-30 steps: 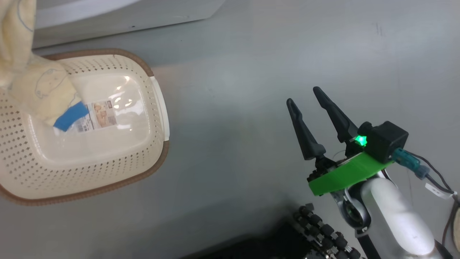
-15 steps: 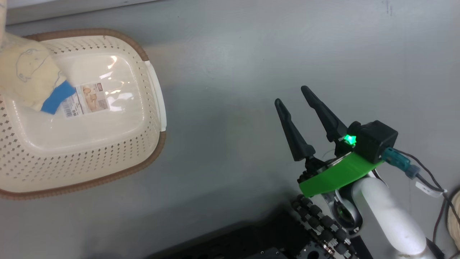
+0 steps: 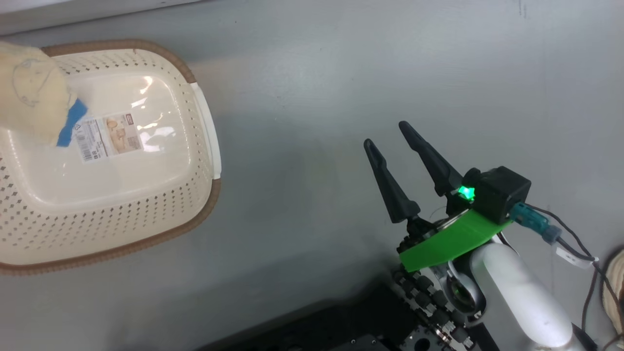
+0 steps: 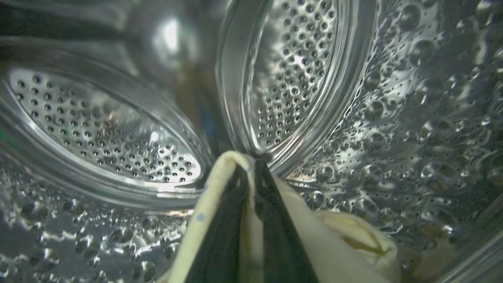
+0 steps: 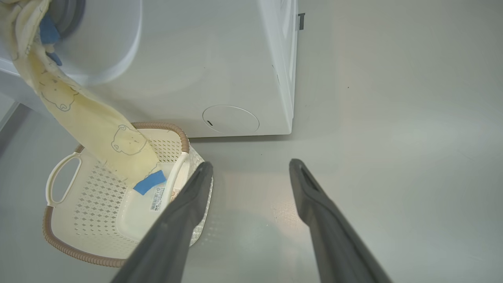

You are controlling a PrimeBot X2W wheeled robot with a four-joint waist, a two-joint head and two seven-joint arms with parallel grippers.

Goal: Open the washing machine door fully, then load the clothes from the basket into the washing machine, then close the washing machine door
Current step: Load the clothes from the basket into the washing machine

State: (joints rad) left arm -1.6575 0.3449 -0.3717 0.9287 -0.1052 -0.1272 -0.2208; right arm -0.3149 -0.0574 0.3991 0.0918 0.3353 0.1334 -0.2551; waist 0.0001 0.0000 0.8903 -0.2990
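Two states: left end effector [image 4: 250,165] pinches the clothes [image 4: 342,239]; right end effector [image 3: 386,133] spread wide.

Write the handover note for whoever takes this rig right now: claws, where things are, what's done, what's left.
Left claw: shut on the cream garment, deep inside the steel drum.
Right claw: open, empty, over the floor beside the basket.
The garment stretches from the washing machine opening down into the basket. Its tail, with the blue piece, hangs above the basket floor. Nothing else lies in the basket.
Done: door opened, garment gripped and partly fed in.
Left: pull the tail into the drum, release, withdraw the arm, close the door.
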